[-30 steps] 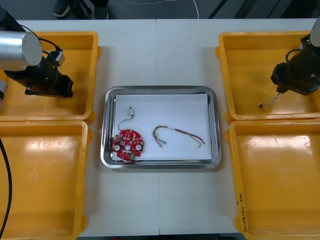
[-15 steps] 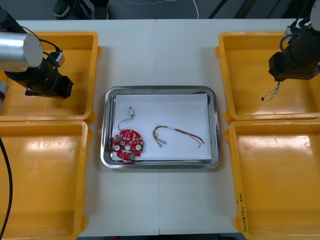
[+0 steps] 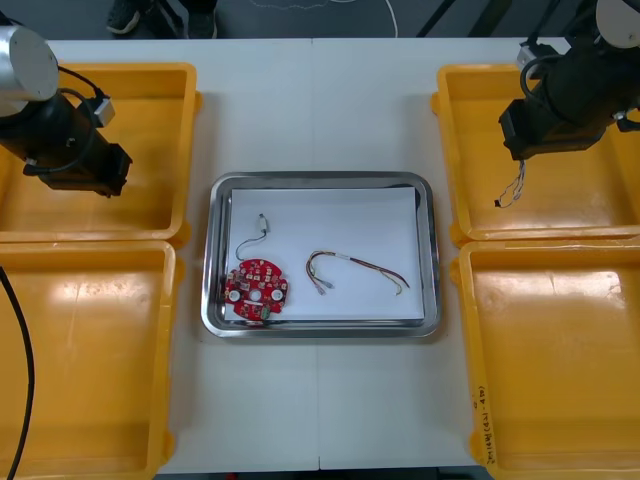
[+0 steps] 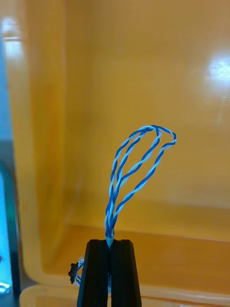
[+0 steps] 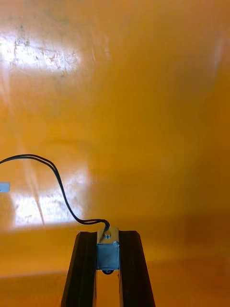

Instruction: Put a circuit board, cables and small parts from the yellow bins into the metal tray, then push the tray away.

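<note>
In the left wrist view my left gripper (image 5: 108, 238) is shut on a small metal part (image 5: 108, 254), a silvery block with a thin black cable (image 5: 57, 184) trailing from it. In the front view this gripper (image 3: 88, 167) hangs over the far left yellow bin (image 3: 150, 80). My right gripper (image 4: 109, 243) is shut on a twisted blue and white cable (image 4: 139, 165), whose loop rises beyond the fingertips. Seen from the front, it (image 3: 522, 140) is over the far right yellow bin (image 3: 470, 215), the cable (image 3: 512, 190) dangling below it.
The metal tray (image 3: 320, 181) in the middle, white inside, holds a round red circuit board (image 3: 257, 290), a thin black cable (image 3: 254, 231) and a red and yellow cable (image 3: 356, 268). The near left bin (image 3: 90, 440) and near right bin (image 3: 560, 450) flank it.
My right gripper has lifted the blue and white cable off the bin floor and moved left and away. My left gripper has shut on the small metal part and shifted left.
</note>
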Tool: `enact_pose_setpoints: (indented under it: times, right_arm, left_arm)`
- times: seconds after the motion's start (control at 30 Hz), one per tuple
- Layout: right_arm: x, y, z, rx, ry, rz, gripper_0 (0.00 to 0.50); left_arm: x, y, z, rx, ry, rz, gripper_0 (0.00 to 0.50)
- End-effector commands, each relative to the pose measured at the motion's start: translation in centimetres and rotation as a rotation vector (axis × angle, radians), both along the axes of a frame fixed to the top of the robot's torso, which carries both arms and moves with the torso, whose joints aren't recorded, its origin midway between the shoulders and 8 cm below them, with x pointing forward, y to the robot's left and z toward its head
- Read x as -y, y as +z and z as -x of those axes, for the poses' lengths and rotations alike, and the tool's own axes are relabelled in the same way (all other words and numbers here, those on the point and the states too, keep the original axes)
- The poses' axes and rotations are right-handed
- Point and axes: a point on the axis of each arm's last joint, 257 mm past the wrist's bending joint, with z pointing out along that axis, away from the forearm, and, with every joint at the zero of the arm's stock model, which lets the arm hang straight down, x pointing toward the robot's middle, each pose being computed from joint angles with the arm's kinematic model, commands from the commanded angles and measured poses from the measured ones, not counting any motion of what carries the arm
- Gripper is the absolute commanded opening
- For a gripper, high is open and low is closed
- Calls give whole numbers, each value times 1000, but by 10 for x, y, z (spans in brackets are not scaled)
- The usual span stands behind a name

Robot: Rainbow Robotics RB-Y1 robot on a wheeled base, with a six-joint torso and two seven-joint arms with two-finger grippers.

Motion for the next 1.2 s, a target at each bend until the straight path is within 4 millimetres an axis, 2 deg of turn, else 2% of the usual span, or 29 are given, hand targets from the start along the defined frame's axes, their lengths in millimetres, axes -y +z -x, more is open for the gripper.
enact_pose_setpoints:
  times: [0.03,0.23,0.37,0.57,0.73,0.87,1.07,1.2]
  right_arm:
    - [-21,28,1,60,21,28,0]
    - [-39,18,9,71,39,16,0]
    - [-44,5,16,78,57,35,0]
    - [-47,-2,25,63,60,40,0]
    - [-51,-7,24,64,60,45,0]
    - [-59,-14,23,71,88,74,0]
    - [-93,-20,27,135,230,163,0]
    - [-107,-19,32,155,297,187,0]
  left_arm:
    - [-9,76,-10,116,-34,-19,0]
    - [-8,110,5,146,25,37,0]
    - [0,127,14,157,72,67,0]
    - [17,145,12,211,137,86,0]
    - [44,150,12,228,190,119,0]
    - [67,145,14,224,229,139,0]
    - [98,141,18,231,257,149,0]
    - [110,143,19,250,252,151,0]
